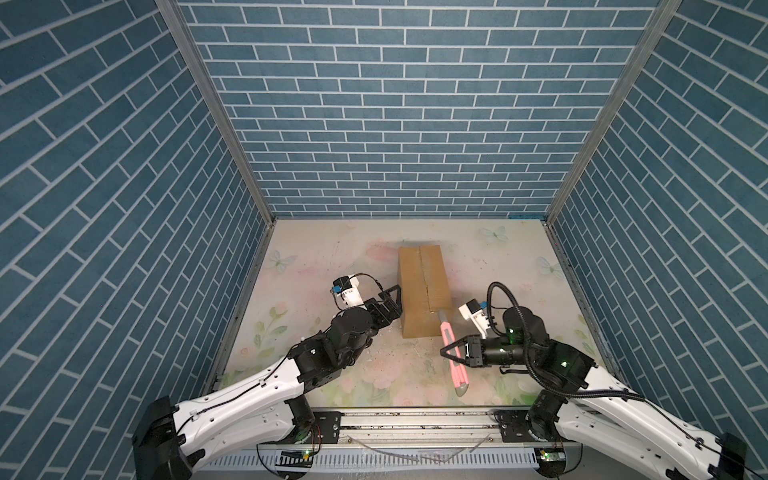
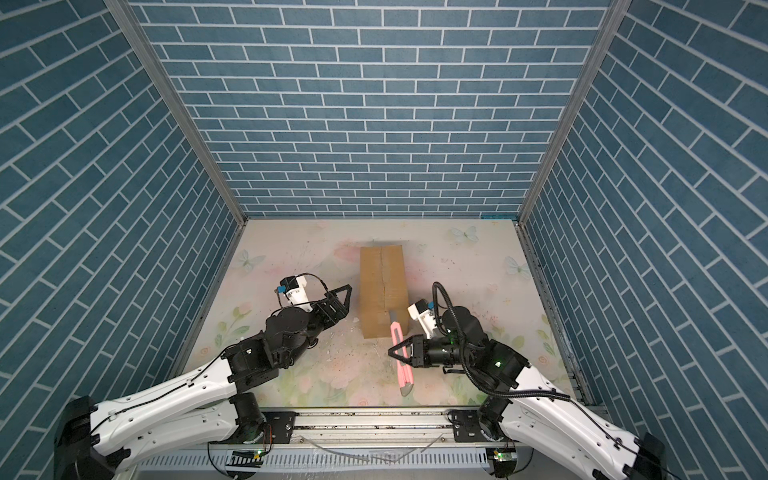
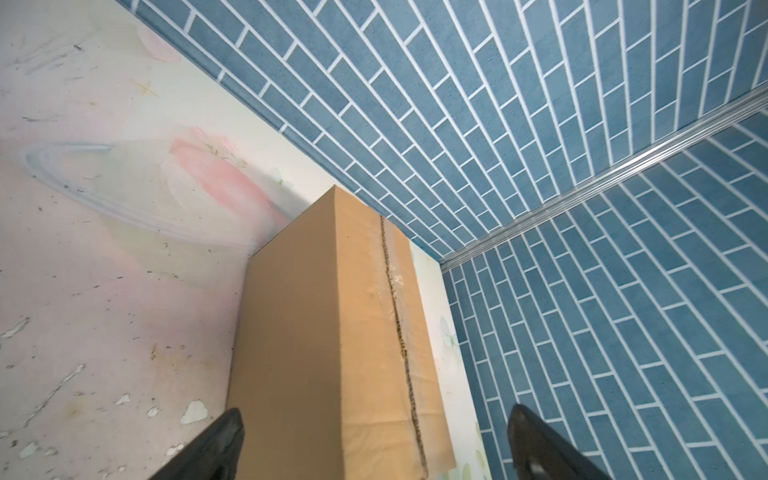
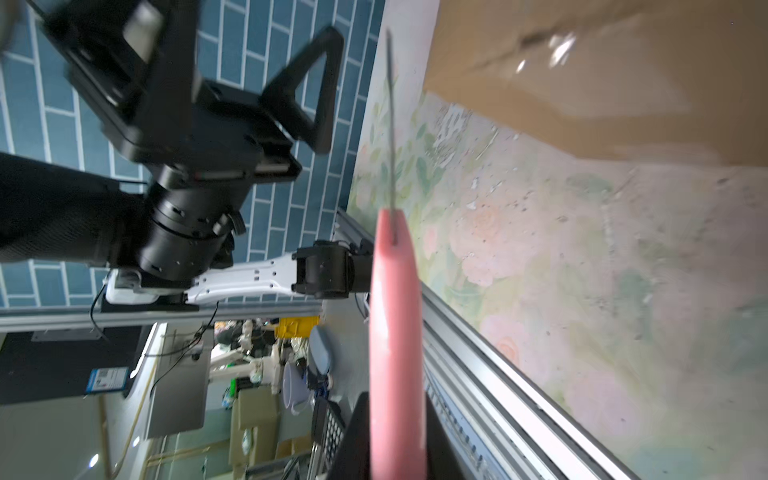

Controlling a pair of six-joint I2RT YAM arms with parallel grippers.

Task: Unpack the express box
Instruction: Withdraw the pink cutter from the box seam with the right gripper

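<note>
Express box (image 1: 424, 286) beside wide-open left jaws; right jaws grip knife (image 1: 458, 374).

express box (image 1: 422, 286) blocks centre, knife (image 1: 460, 376) just clear of its near corner, far table (image 1: 332, 249) open

i saw the express box (image 1: 424, 291) in plain brown, its seam (image 3: 395, 299) a darker, rough line. the knife (image 1: 458, 374) was pink with grey ends. the desk (image 1: 332, 257) wore a pale floral print: pink roses, green leaves, light blue butterflies. the walls (image 1: 395, 124) showed blue brick with white joints. the left pincer (image 3: 376, 415) and right pincer (image 1: 444, 352) were black.
</note>
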